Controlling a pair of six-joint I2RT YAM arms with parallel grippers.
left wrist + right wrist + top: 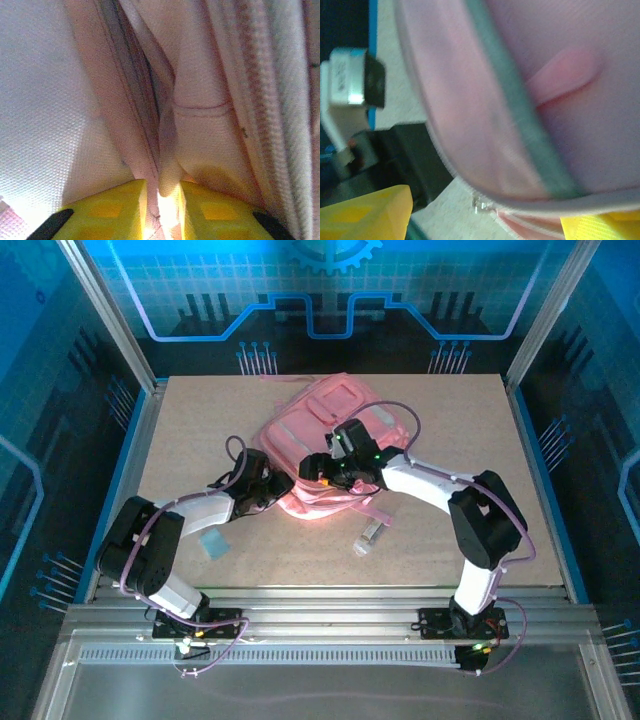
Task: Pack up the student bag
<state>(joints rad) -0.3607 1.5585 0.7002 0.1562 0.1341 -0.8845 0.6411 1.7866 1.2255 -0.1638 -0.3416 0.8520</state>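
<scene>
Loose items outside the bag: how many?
2: flat pale blue square beside the left arm; small whitish object near the pink fabric backpack. More may be hidden underneath.

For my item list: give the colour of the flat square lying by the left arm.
Light blue; the square shows best in the top view.

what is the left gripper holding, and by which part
Nothing: the left gripper has its yellow fingers apart at the pink fabric of the student bag.

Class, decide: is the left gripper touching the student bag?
Touching. The left wrist view shows a fold of the student bag against the parted fingers of the left gripper.
</scene>
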